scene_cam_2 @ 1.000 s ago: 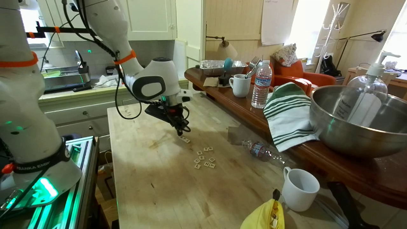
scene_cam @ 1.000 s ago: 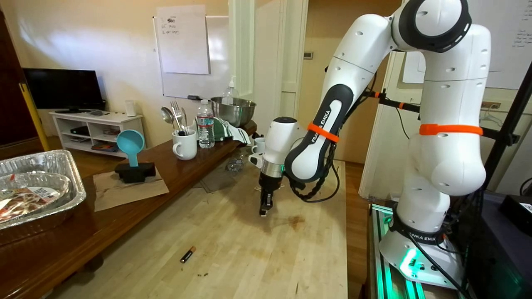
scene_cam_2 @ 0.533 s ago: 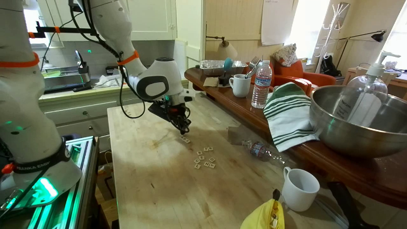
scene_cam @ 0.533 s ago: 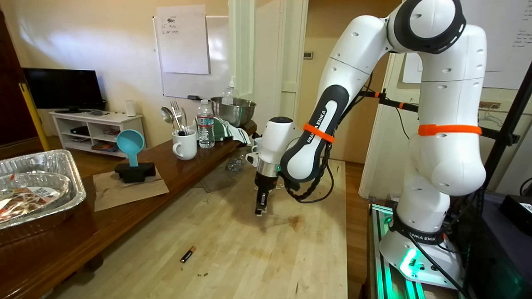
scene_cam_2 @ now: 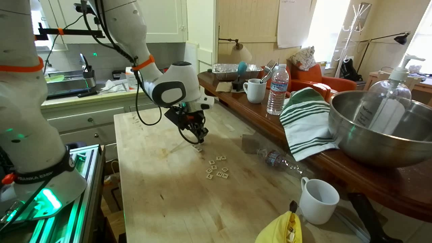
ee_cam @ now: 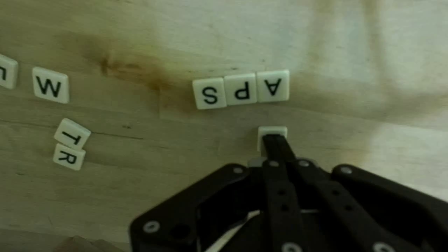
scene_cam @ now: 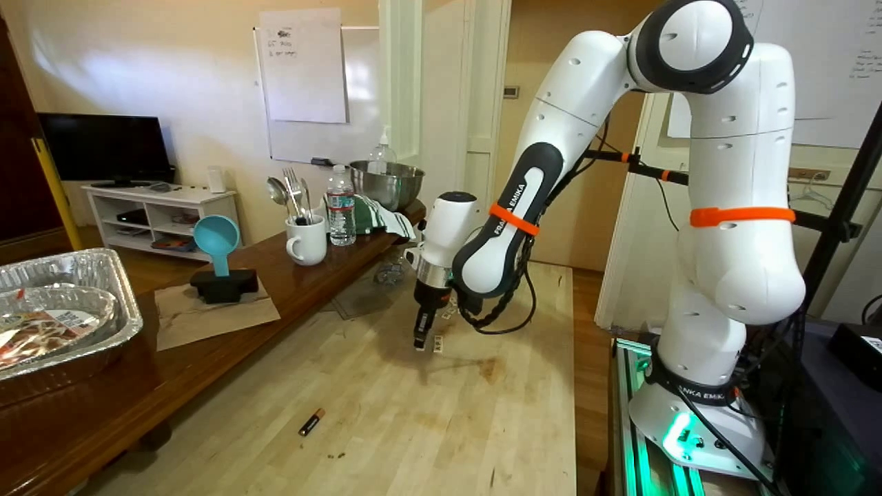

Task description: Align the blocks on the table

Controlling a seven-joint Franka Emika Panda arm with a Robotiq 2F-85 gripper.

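Right there, black gripper clenched, partly hiding one tile, three lettered tiles in a row nearby, pale table underneath.

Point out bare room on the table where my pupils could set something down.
Apart from small marks, the table is bare between the yellow pouch and the table's robot-side edge, and between the battery and that edge. Crowded: around the scattered letter blocks and beneath the jaws, beside the row of three blocks.
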